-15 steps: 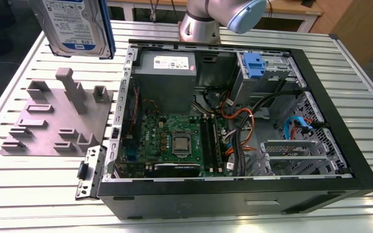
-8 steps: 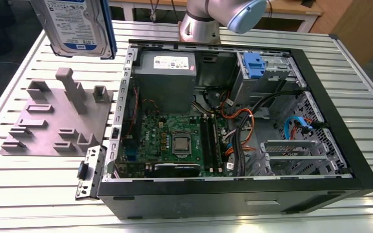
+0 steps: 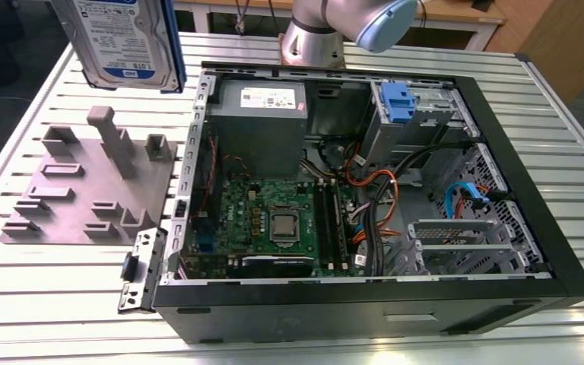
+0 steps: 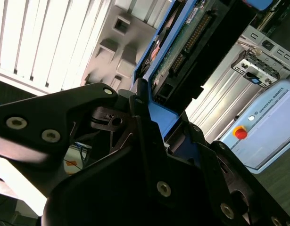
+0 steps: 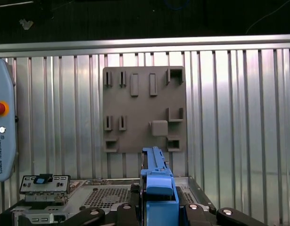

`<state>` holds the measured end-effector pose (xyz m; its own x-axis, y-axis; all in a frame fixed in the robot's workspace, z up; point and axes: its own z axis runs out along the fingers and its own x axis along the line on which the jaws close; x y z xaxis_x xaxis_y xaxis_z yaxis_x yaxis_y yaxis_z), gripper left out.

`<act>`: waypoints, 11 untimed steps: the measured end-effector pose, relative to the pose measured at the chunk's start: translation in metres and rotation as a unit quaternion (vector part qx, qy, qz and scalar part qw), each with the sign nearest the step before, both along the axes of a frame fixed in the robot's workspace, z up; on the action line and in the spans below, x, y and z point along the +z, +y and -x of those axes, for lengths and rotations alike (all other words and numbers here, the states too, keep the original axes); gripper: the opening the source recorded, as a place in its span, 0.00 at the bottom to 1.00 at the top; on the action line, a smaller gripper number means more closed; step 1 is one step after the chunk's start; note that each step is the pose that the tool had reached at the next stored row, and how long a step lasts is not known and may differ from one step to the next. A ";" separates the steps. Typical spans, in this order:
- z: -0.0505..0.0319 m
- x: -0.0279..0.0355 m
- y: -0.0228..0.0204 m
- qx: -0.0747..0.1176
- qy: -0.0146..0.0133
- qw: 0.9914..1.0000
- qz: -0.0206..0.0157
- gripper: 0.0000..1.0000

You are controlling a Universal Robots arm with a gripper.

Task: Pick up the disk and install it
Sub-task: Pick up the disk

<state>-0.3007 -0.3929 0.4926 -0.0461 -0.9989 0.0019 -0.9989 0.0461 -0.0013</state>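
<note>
Disk (image 3: 130,38) held up in the air by the claw, upright, label side to the camera in the exterior view. There it hangs at that view's far left, above the slatted metal bench (image 3: 58,304), over the grey fixture plate (image 3: 69,205) and clear of it, not touching. It sits to the exterior view's left of the open computer case (image 3: 373,304), outside it and well above it.

Claw (image 4: 162,114) clenched on the disk's blue carrier frame. In the second wrist view the black fingers (image 4: 144,136) sit on either side of the blue edge, and the disk (image 4: 182,47) runs away from the claw with its green circuit-board side showing.

In the first wrist view the claw (image 5: 159,207) looks down along the carrier's edge (image 5: 158,188). The fixture plate (image 5: 140,108) lies flat on the bench (image 5: 229,117) below, its posts and slots bare, and a corner of the case (image 5: 102,195) shows near the claw. A pendant with a red button (image 5: 1,141) shows in both wrist views.

Arm (image 3: 318,38) stands at the far side of the bench behind the case. The case lies on its side, its open side facing up, with the power supply (image 3: 261,106), motherboard (image 3: 282,220) and drive cage with a blue piece (image 3: 398,103) showing inside.
</note>
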 end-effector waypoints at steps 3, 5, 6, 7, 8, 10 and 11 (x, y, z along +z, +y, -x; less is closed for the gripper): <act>-0.0014 0.0000 0.0000 0.000 0.000 1.000 0.000 0.37; -0.0021 0.0000 0.0000 0.000 0.000 1.000 0.000 0.37; -0.0025 0.0000 0.0000 0.000 0.000 1.000 0.000 0.37; -0.0029 0.0000 0.0000 0.000 0.000 1.000 0.000 0.37; -0.0032 0.0000 0.0000 0.000 0.000 1.000 0.000 0.37; -0.0039 0.0000 0.0000 0.000 0.000 1.000 0.000 0.37; -0.0043 0.0000 0.0000 0.000 0.000 1.000 0.000 0.37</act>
<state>-0.2964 -0.3929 0.4926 -0.0460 -0.9989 0.0019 -0.9989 0.0460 -0.0013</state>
